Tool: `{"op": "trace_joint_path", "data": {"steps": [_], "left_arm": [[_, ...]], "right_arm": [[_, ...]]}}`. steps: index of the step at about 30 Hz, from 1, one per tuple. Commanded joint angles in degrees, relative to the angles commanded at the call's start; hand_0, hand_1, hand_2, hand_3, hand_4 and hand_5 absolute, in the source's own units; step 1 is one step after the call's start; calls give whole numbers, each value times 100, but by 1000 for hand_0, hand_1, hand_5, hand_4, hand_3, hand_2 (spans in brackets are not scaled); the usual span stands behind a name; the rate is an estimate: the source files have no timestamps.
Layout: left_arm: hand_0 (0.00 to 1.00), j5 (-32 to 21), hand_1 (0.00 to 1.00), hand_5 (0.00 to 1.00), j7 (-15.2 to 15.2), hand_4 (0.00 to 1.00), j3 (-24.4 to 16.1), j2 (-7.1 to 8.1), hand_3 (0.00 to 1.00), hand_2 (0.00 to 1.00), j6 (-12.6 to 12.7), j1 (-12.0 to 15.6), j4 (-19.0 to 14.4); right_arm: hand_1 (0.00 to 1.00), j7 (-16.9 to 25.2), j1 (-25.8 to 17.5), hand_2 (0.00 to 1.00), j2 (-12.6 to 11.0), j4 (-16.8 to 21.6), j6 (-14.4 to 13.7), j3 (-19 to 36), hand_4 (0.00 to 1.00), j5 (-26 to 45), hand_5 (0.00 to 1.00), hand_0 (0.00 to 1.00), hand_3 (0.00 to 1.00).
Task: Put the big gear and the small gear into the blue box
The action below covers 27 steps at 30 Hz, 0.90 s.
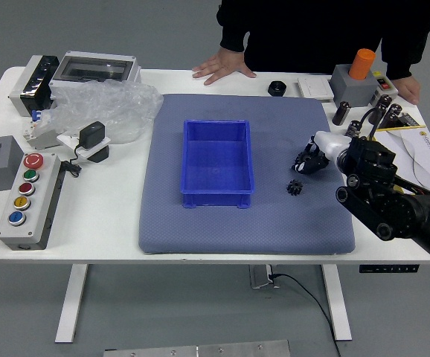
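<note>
White counter (pixel 103 216), grey-blue mat (pixel 237 232) on it, blue box (pixel 216 199) on the mat, right robot hand (pixel 328 147) grasping the big gear (pixel 302 159) right of the box, person's hands (pixel 224 65) resting at the far side, small gear (pixel 294 187) near the big gear.

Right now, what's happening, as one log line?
right hand: at big gear, grasp unclear | small gear: on mat | blue box: no gears inside | left hand: unseen

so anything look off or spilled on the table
No spill or damage that I can see. The crumpled clear plastic at the left of the table looks untidy, like loose packaging. The blue box sits upright.
</note>
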Motion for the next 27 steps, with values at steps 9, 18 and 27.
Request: {"op": "trace_joint_path", "data": {"steps": [9, 18, 27], "left_arm": [[844, -23, 809, 275, 0, 701, 16, -8, 856, 821, 3, -4, 0], [844, -37, 809, 275, 0, 698, 23, -9, 858, 821, 5, -3, 0], [844, -45, 809, 276, -5, 697, 24, -1, 858, 821, 7, -10, 0]], "right_arm": [[477, 54, -41, 508, 9, 0, -147, -22, 643, -191, 208, 619, 510], [437, 36, -40, 468, -10, 61, -280, 15, 578, -324, 78, 537, 443], [433, -63, -36, 465, -105, 285, -271, 85, 577, -390, 36, 526, 432]]}}
